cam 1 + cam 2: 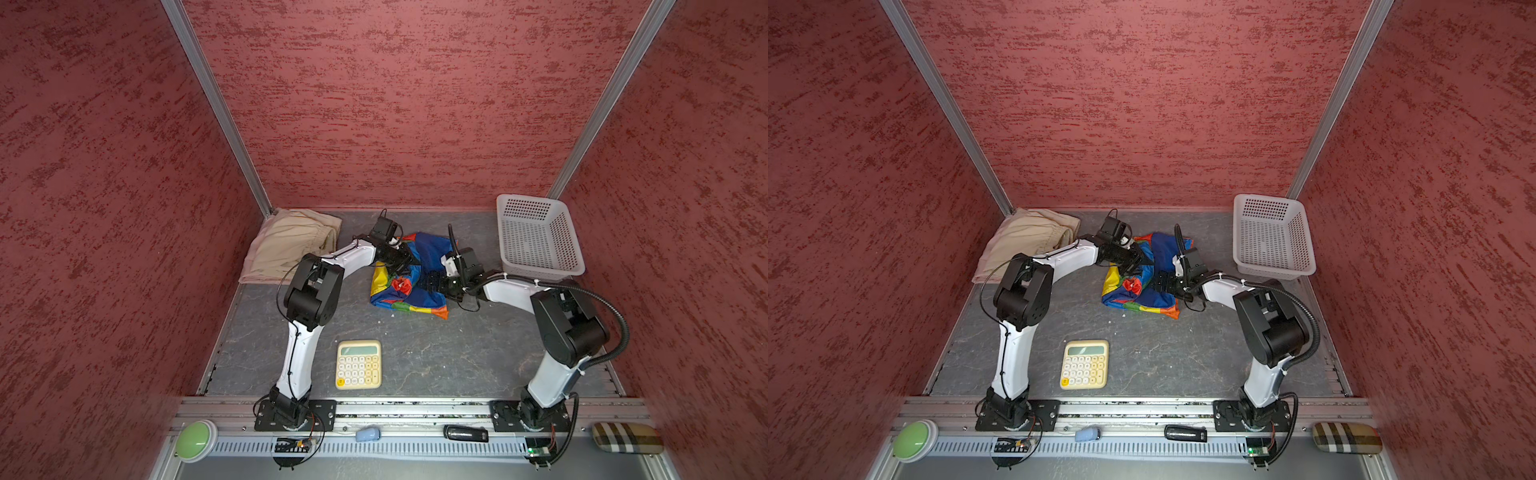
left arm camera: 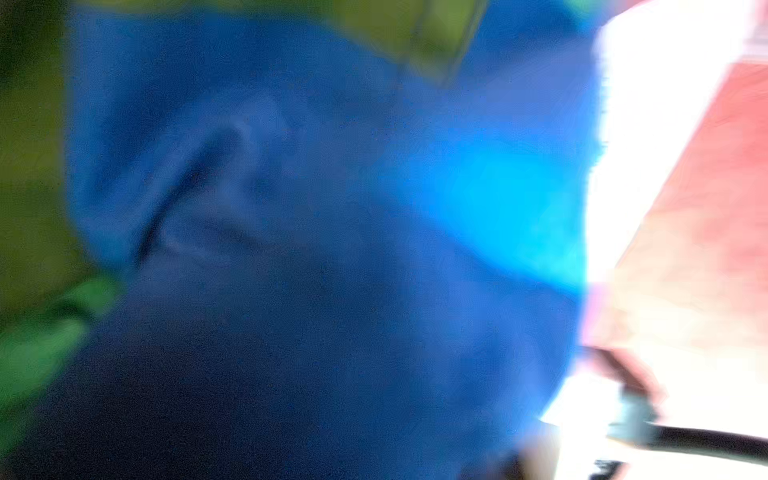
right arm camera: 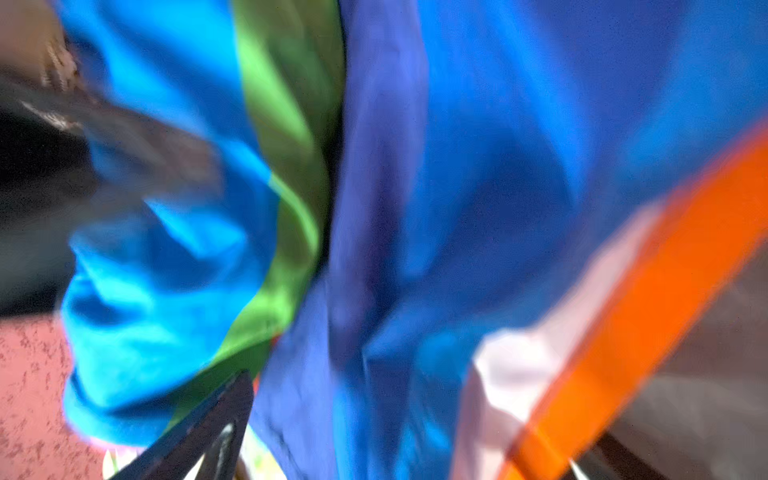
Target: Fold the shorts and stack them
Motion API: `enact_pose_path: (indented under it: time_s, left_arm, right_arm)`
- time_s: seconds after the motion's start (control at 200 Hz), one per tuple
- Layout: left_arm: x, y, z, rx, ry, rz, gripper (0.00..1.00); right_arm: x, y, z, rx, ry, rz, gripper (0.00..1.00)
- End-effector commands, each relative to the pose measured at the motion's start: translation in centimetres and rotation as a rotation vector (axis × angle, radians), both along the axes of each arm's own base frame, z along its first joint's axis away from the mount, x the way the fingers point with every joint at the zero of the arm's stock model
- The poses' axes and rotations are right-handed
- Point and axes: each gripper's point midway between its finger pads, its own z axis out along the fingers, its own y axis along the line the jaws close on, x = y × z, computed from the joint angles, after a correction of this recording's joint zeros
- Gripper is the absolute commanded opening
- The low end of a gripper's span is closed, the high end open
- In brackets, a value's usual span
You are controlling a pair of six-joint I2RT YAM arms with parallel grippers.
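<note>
Top views both show the rainbow shorts [image 1: 430, 249] [image 1: 1163, 249] crumpled mid-table between the two arms, nowhere near folded. The beige shorts [image 1: 286, 245] sit in the far-left corner, looking already folded.

Left gripper [image 1: 405, 270] is over the middle of the heap, but I honestly can't tell if its jaws are apart or pinched; the left wrist view is just blurry blue cloth. Right gripper [image 1: 424, 284] is buried in the right side, jaws spread wide with fabric bulging between them. It doesn't look like a real grip to me.

Handling-wise, my guess is this stuff is super light, thin and slick — shiny windbreaker-type cloth, so it'll slide off the pads and won't hold a crease. I'd grab it at a doubled-up edge like the waistband or a leg hem, one corner per gripper, and pull it taut — not a pinch in the loose middle.
</note>
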Motion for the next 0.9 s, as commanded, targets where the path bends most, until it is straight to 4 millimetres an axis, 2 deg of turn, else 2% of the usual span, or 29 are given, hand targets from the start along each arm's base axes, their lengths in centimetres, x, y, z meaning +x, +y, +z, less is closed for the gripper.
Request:
enact_pose_path:
  time_s: [0.0, 0.075, 0.15, 0.205, 0.301, 0.371, 0.396, 0.436, 0.566, 0.641, 0.741, 0.897]
  left_arm:
    - [2.9, -1.4, 12.3, -0.327, -0.258, 0.017, 1.00]
    - [2.6, -0.8, 16.5, -0.405, -0.319, 0.012, 0.99]
    - [2.1, 0.9, 20.4, -0.423, -0.392, 0.015, 0.99]
    - [1.6, 3.2, 22.7, -0.382, -0.452, 0.040, 0.99]
    - [1.1, 8.6, 23.9, -0.272, -0.507, 0.145, 0.99]
    - [0.7, 12.1, 22.9, -0.236, -0.501, 0.219, 0.99]
    - [0.5, 12.8, 22.2, -0.240, -0.482, 0.236, 0.99]
    - [0.3, 13.8, 21.2, -0.263, -0.456, 0.250, 0.99]
    - [-1.0, 15.8, 17.8, -0.267, -0.390, 0.296, 0.99]
    - [-1.6, 16.8, 16.8, -0.248, -0.379, 0.304, 0.99]
    - [-2.2, 17.7, 15.4, -0.227, -0.352, 0.306, 0.99]
    - [-2.4, 17.5, 13.4, -0.229, -0.321, 0.297, 0.99]
  right_arm:
    - [-0.7, -0.7, 3.2, -0.031, -0.045, 0.001, 0.99]
    - [-0.5, -1.8, 5.0, -0.079, -0.092, -0.026, 0.99]
    - [0.0, -2.7, 6.9, -0.123, -0.141, -0.063, 0.99]
    - [0.5, -3.1, 7.8, -0.155, -0.153, -0.084, 0.99]
    - [1.4, -3.1, 8.3, -0.244, -0.170, -0.123, 0.99]
    - [2.4, -1.7, 9.1, -0.279, -0.198, -0.141, 0.99]
    - [2.9, -1.0, 9.7, -0.280, -0.214, -0.143, 0.99]
    - [3.5, 0.2, 9.4, -0.280, -0.208, -0.147, 0.99]
    - [4.8, 3.1, 6.3, -0.355, -0.142, -0.122, 0.99]
    - [4.7, 3.5, 4.4, -0.418, -0.106, -0.122, 0.99]
    - [4.1, 3.6, 3.5, -0.427, -0.095, -0.135, 0.99]
    - [3.7, 3.0, 1.6, -0.471, -0.069, -0.146, 0.99]
